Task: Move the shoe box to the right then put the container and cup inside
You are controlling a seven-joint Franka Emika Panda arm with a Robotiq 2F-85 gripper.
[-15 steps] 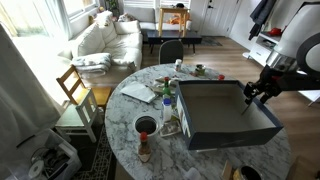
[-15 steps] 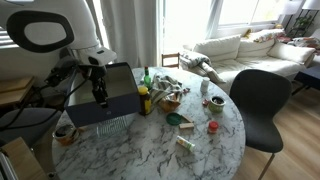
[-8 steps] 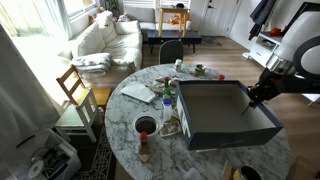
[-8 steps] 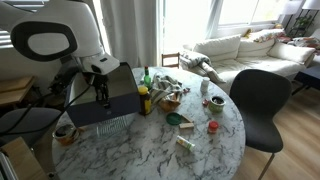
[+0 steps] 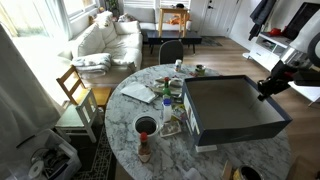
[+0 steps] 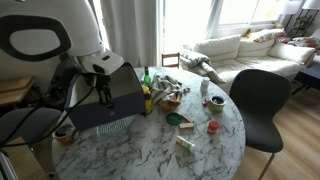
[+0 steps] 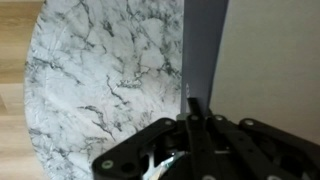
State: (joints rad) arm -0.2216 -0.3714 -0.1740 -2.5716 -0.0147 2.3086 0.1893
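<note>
Broadly, the round marble table (image 5: 130, 90) takes up most of the scene, with a black chair (image 6: 262, 100) drawn up to it. The dark box (image 5: 232, 105) sits open-topped on the side of the table nearest the arm, and in an exterior view (image 6: 108, 100) it is just beside a cluster of small bottles and jars. The claw (image 5: 267, 90) is at the box's outer wall. In the wrist view (image 7: 192, 108) its fingers are pinched on the thin upper edge of that wall, one either side, with marble on one side and the box's pale inside on the other. A cup (image 5: 146, 125) stands on the marble, apart from the box. I cannot tell which of the small items is the container.
</note>
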